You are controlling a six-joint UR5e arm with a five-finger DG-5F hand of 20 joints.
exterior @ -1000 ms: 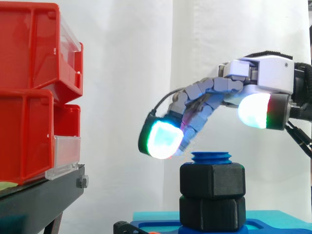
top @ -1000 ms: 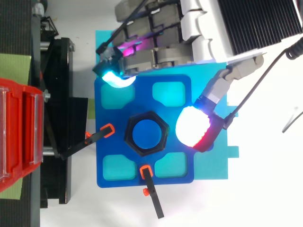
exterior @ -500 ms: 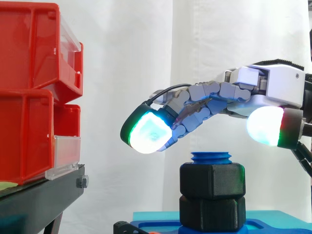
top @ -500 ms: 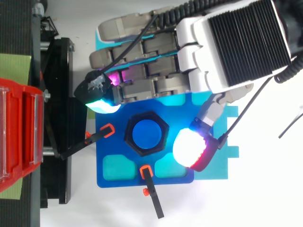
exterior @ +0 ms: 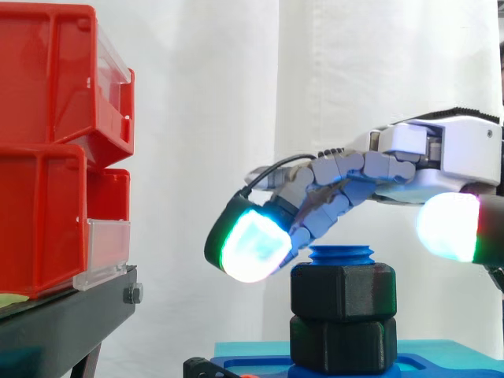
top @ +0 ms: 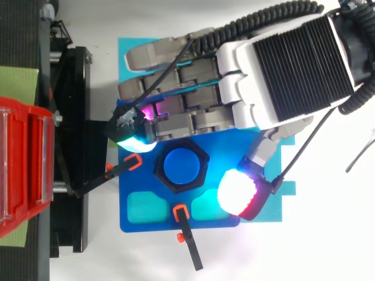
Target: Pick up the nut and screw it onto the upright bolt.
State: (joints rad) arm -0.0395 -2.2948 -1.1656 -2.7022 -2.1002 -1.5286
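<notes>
Hand point(top: 275, 70) hovers low over the fixture, loosely spread, fingers gently bent, nothing in its grasp. No pad is on the nut.

Nut point(exterior: 342, 293) is not lying loose. It sits on the upright bolt point(top: 182, 167), blue thread tip showing above it. In the side view it rests on a second black hex block point(exterior: 342, 343); whether that is a bolt head or another nut, cannot tell.

Top view, clock read from the nut: fingers lie across 12 o'clock, one lit fingertip point(exterior: 252, 244) out past 10 o'clock, thumb pad point(top: 239, 194) at 4 o'clock and apart from the hex.

Risks, as judged:
- Lit fingertip and thumb are roughly opposed across the hex. Closing once lowered would likely bring the two pads onto the nut from opposite sides.
- Pads are broad and rounded, the flats short. A closure landing on a corner would probably slip and turn nothing.
- The 10 o'clock fingertip hangs near the orange-tipped clamp point(top: 132, 161) at 9 o'clock. Dropping lower could snag it and loosen the blue plate point(top: 136, 218).
- The nut looks seated on the lower hex. Extra torque might twist the whole fixture; turning the wrong way would back the nut off.
- Red bins point(exterior: 47, 150) stand well off at 9 o'clock, no hazard.
</notes>
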